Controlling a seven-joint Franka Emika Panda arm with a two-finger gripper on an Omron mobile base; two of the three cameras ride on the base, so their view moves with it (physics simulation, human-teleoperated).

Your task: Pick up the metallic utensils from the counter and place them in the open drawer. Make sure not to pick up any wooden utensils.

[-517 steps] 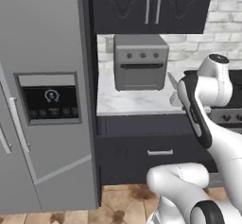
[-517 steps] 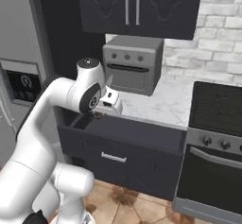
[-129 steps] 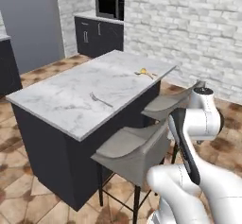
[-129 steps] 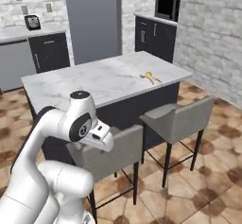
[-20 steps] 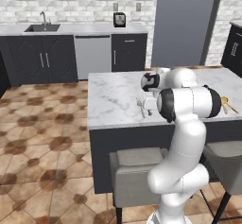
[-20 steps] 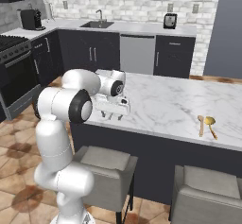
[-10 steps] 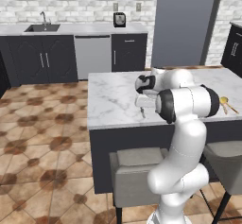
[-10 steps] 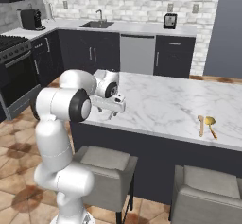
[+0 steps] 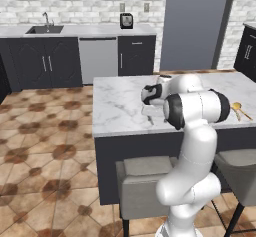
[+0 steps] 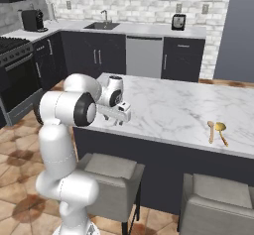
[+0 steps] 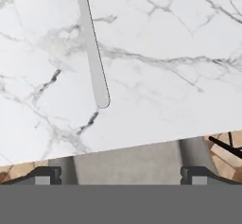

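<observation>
Jaws [image 11: 118, 173] released, grasping nothing, hovering low over the marble surface [image 9: 120, 106] near its front edge. Silver fork handle [image 11: 93, 53] lies flat just ahead of them.

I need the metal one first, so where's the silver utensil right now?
The silver utensil's handle lies flat on the marble island counter near its front edge, just ahead of the open gripper, with a grey stool below.
</observation>
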